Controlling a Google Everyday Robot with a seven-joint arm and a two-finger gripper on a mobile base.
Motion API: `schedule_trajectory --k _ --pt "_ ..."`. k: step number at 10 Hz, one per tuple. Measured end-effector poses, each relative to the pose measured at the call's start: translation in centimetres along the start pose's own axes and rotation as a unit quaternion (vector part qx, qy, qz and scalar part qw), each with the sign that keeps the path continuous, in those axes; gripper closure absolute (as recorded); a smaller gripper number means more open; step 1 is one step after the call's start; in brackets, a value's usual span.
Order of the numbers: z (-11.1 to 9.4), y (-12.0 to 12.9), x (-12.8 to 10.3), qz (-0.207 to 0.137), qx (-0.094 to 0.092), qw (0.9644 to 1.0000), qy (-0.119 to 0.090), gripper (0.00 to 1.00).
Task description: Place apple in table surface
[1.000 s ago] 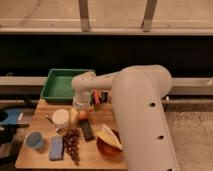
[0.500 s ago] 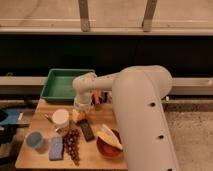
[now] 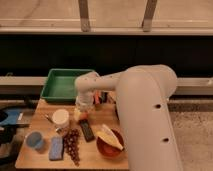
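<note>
The apple [image 3: 80, 115], small and orange-yellow with a reddish side, sits low over the wooden table surface [image 3: 29, 157], just in front of the green tray. My gripper [image 3: 82, 108] reaches down from the big white arm onto the apple's top and is shut. The gripper's body hides the apple's upper part.
A green tray [image 3: 62, 86] lies at the table's back left. A white bowl [image 3: 60, 119], blue bowl [image 3: 34, 140], blue sponge [image 3: 56, 148], dark grapes [image 3: 73, 145], black bar [image 3: 87, 131] and orange bowl [image 3: 110, 144] crowd the front. My arm covers the right side.
The gripper has closed at the apple's top; the arm has stayed in nearly the same place.
</note>
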Motion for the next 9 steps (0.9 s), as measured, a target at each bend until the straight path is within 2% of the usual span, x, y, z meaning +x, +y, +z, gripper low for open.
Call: schedule_trajectory --k 2,5,7,9 --pt "-2.4 -0.3 0.4 0.009 0.009 0.9999 -0.011 1.00" --pt "-8.1 0.2 1.0 0.016 0.037 0.9987 -0.030 1.00" --pt "-12.7 0.6 1.5 0.023 0.066 0.9962 -0.052 1.00" --pt "-16.2 0.4 1.5 0.028 0.086 0.9930 -0.076 1.00"
